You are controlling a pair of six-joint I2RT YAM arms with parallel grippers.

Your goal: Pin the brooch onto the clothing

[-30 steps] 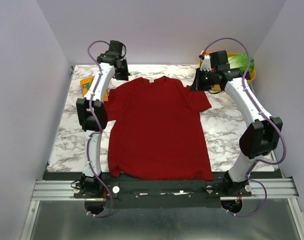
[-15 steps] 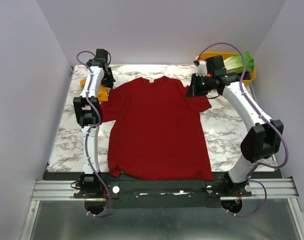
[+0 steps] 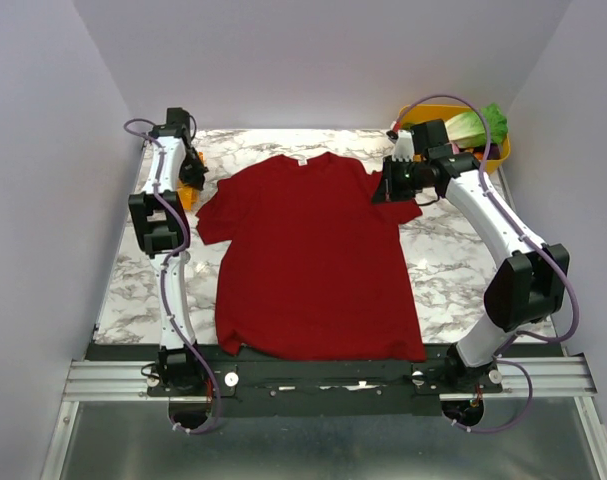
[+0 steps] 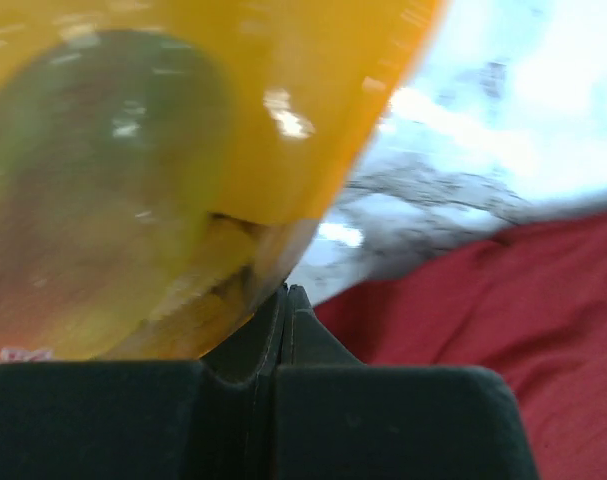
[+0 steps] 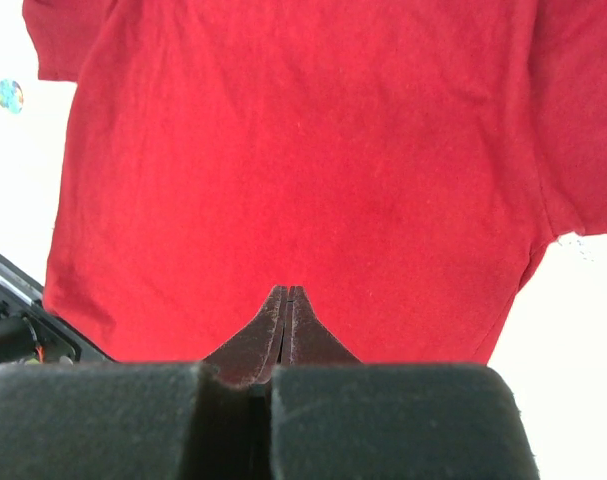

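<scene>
Pale grey-green round disc brooch (image 5: pixel 9 95): I see it on the marbled table (image 3: pixel 453 260), just off the dark red T-shirt (image 3: pixel 313 260). Right gripper (image 5: pixel 286 292): fingers pressed together, empty, over the shirt. Left gripper (image 4: pixel 286 295): likewise closed, beside a glossy orange object (image 4: pixel 283 100).

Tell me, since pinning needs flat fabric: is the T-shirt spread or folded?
Spread: the T-shirt lies flat on the marble table, both sleeves out.

A glossy orange-yellow packet (image 4: pixel 283 120) lies right at the tips of the left pincer (image 4: pixel 286 292), on the white marble-patterned tabletop (image 3: pixel 453 250). Well behind the right pincer (image 5: pixel 287 290), towards the far corner, stands a yellow tub (image 3: pixel 504 150) holding a green lettuce (image 3: pixel 475 124).
</scene>
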